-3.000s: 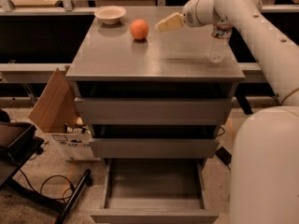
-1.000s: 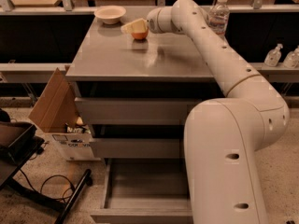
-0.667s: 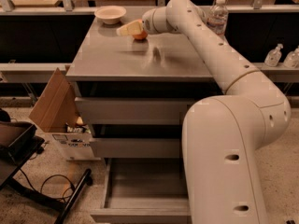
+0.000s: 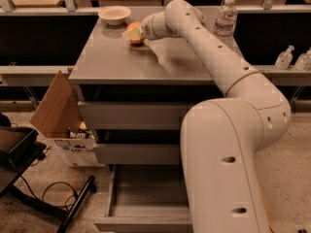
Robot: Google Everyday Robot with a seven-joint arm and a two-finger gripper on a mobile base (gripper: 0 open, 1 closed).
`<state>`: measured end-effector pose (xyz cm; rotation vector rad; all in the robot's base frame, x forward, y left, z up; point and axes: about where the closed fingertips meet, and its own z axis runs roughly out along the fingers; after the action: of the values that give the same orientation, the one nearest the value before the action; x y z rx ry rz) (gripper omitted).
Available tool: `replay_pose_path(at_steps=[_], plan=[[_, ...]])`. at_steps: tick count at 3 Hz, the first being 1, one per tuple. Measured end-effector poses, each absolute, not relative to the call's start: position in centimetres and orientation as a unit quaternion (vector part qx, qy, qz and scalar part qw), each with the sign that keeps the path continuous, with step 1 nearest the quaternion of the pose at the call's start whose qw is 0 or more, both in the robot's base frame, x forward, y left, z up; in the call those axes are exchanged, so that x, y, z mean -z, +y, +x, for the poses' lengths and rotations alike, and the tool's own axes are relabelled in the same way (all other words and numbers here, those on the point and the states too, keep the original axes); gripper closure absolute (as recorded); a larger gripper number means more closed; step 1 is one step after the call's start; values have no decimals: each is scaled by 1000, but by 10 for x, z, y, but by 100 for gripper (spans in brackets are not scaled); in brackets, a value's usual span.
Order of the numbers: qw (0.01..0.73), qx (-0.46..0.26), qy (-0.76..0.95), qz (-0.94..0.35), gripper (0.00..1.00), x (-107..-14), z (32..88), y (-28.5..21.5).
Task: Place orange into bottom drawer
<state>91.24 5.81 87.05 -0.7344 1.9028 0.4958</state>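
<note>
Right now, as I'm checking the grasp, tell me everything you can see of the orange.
The orange is a small, round, smooth-skinned fruit resting on the grey cabinet top near its back edge, right of the cream bowl and apart from it. The gripper covers its middle, so only part shows.

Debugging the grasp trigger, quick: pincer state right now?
Pincer: at the orange on the cabinet top, near the bowl; open or closed cannot be told, nor whether it holds the orange.
</note>
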Motion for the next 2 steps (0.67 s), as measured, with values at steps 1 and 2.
replay_pose_path(at_steps=[1,2], plan=[[485,-196,795,-306,62,-853,918,63],[484,-198,795,-307,85,-851,918,66]])
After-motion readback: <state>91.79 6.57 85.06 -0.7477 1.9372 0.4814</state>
